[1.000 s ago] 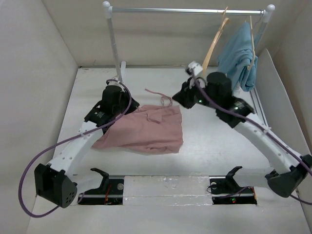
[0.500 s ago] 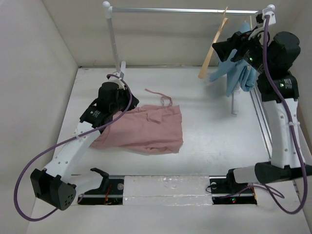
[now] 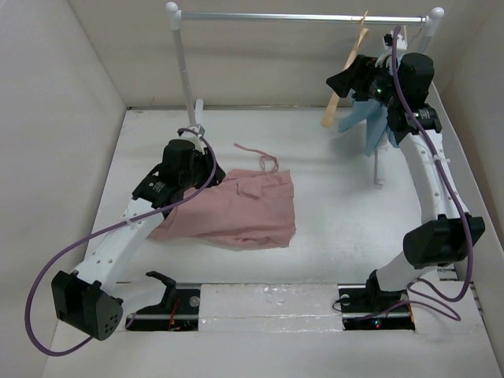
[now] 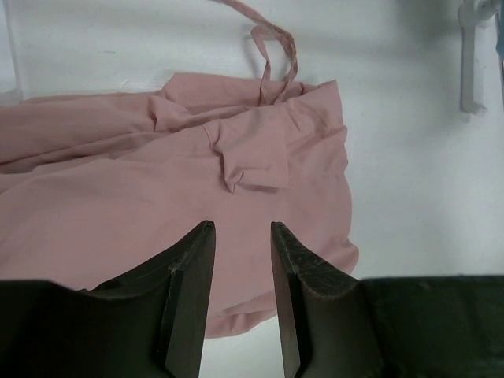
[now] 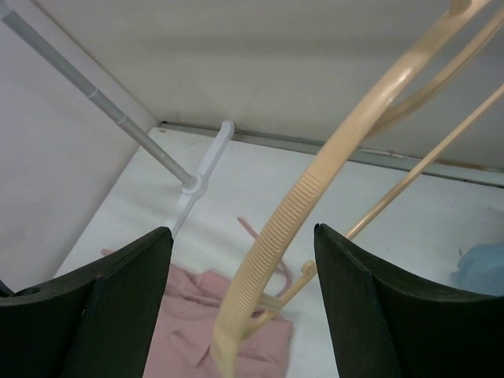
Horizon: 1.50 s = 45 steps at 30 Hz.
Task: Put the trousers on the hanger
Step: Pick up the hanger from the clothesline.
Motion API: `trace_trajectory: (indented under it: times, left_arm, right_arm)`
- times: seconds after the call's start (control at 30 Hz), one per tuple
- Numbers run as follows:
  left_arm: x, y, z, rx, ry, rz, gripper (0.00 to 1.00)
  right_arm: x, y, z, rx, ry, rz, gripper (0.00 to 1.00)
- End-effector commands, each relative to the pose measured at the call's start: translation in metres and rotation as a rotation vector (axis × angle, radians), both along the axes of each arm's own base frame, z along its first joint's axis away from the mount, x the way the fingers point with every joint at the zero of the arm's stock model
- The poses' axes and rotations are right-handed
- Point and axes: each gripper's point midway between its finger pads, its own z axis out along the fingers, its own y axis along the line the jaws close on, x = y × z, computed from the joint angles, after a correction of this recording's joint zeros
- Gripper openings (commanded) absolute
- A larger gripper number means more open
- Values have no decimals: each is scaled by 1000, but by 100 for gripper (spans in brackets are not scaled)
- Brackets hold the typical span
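Right wrist view: your right gripper point(image 5: 240, 235) stands wide open, with the hanger point(image 5: 313, 185) between its fingers, unclamped.
Your left gripper point(image 4: 241, 230), narrowly parted, hovers over the trousers point(image 4: 118, 189) heaped on the table point(image 4: 417, 197).

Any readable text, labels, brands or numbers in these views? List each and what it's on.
None can be read in any view.
The trousers, the hanger, the light-blue garment and the rail show no print or tags.
The left arm and the right arm show no legible marking.
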Motion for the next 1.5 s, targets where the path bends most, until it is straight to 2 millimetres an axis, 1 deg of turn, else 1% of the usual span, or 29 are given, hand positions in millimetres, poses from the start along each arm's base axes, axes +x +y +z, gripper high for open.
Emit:
trace_trajectory:
  times: [0.0, 0.1, 0.13, 0.17, 0.2, 0.23, 0.27, 0.3, 0.33, 0.4, 0.5, 0.63, 0.7, 0.73, 0.77, 0.8, 0.83, 0.87, 0.93, 0.97, 1.03, 1.07, 1.17, 1.23, 1.3, 1.33, 1.4, 1.43, 1.47]
  left_arm:
    - [-7, -2, 2, -6, -22, -32, 31]
    - [-8, -3, -1, -9, -13, -36, 30]
    - [-8, -3, -2, -9, -10, -36, 30]
    - [-7, -4, -1, -12, -14, -37, 30]
    - [-7, -5, -1, -12, -10, -39, 30]
    - [-7, -5, -3, -14, -3, -40, 30]
    - [-7, -6, -2, -15, -4, -42, 30]
    - [-6, -7, -1, -17, -4, -42, 30]
    - [-6, -7, -2, -17, -1, -43, 30]
    - [-6, -8, -3, -21, 1, -48, 30]
    - [-5, -10, -4, -23, 5, -55, 30]
    - [-3, -11, 1, -19, -4, -59, 30]
    - [1, -13, 14, -22, -26, -72, 31]
    - [3, -15, 23, -29, -40, -81, 36]
    - [6, -23, 49, -58, -78, -111, 42]
    - [6, -23, 49, -58, -78, -111, 42]
    - [7, -26, 60, -69, -96, -123, 47]
    - [8, -33, 88, -106, -136, -158, 50]
    - [8, -42, 116, -149, -173, -192, 59]
    - [9, -49, 141, -185, -208, -220, 60]
    - [11, -56, 165, -222, -243, -247, 64]
    - [13, -62, 185, -254, -270, -270, 65]
    - [17, -73, 208, -305, -291, -309, 67]
    - [19, -78, 215, -330, -294, -325, 68]
    - [19, -91, 219, -344, -299, -343, 69]
    - [13, -104, 220, -346, -298, -376, 69]
    - [15, -121, 224, -328, -315, -381, 69]
    - [5, -139, 225, -325, -316, -416, 70]
    - [12, -149, 226, -311, -328, -397, 70]
  right_arm:
    - [-3, 1, 18, 44, -82, -10, 77]
    - [3, 3, 1, 62, -62, -7, 76]
    - [3, 8, -2, 67, -52, 5, 75]
    - [5, 9, -2, 69, -63, 10, 70]
    - [6, 11, -6, 74, -62, 25, 56]
    - [8, 12, -7, 85, -61, 28, 53]
    - [8, 13, -2, 87, -84, 30, 49]
    - [6, 18, 1, 91, -96, 46, 36]
    - [6, 18, -2, 91, -91, 48, 29]
    - [6, 21, 7, 93, -132, 71, 16]
    - [-1, 22, 21, 86, -172, 86, 8]
    - [-12, 21, 39, 58, -217, 95, 1]
    - [-19, 25, 44, 55, -230, 109, 0]
    - [-23, 25, 46, 56, -233, 111, 0]
    - [-34, 27, 45, 55, -234, 132, 0]
    - [-34, 27, 45, 54, -235, 132, 0]
    - [-39, 32, 44, 54, -233, 151, 0]
    - [-44, 33, 37, 55, -222, 158, 0]
    - [-52, 39, 30, 48, -216, 193, 0]
    - [-54, 40, 25, 42, -204, 199, 0]
    - [-61, 43, 12, 24, -174, 208, 0]
    - [-61, 42, 4, 21, -148, 203, 0]
    - [-71, 44, -14, 7, -117, 217, 0]
    - [-80, 45, -27, -14, -100, 222, 0]
    - [-88, 47, -38, -41, -83, 229, 0]
    - [-90, 45, -44, -48, -70, 225, 0]
    - [-102, 46, -58, -66, -47, 232, 0]
    - [-108, 49, -63, -68, -31, 245, 0]
    - [-115, 47, -68, -73, -26, 245, 0]
